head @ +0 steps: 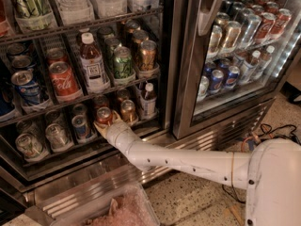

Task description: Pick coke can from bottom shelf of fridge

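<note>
The coke can (104, 115), small and red with a silver top, stands in a lane on the bottom shelf (61, 150) of the fridge (182, 102), whose left door is open. My gripper (105, 122) reaches into the shelf from the lower right. Its cream fingers hug the can on both sides, still closing on it, and the can still rests on the rack. A copper-orange can (128, 110) stands just right of it.
Silver cans (56, 135) and a blue can (81, 126) stand left of the gripper, and a small bottle (148, 100) to the right. The rack above holds a Coca-Cola can (63, 80), a white-capped bottle (93, 62) and a green can (122, 62). A plastic bin (141, 201) sits on the floor.
</note>
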`<state>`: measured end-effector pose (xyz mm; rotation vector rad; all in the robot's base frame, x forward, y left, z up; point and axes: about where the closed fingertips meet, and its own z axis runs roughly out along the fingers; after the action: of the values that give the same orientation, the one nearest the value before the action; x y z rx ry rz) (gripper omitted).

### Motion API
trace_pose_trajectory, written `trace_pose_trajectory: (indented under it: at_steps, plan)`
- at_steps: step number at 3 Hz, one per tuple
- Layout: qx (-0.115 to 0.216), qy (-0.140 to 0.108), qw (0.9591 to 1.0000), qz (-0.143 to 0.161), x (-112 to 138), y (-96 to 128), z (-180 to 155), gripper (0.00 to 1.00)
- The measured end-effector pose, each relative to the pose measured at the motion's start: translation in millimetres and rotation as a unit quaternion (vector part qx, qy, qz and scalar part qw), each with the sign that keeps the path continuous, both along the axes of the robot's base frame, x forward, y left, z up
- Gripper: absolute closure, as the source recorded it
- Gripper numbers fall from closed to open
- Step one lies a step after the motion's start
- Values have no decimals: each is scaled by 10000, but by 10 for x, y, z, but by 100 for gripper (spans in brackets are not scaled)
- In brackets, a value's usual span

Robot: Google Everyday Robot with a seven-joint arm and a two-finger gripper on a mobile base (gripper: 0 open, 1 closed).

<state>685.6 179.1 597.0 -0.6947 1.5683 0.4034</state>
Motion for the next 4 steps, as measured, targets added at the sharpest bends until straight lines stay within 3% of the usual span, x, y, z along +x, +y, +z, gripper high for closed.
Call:
trace_pose_trajectory:
  at_steps: [1, 4]
  plan:
    - [-2, 20, 10000, 14, 3, 7, 16, 98]
    - [-152, 50, 9995, 262, -81, 69, 62, 100]
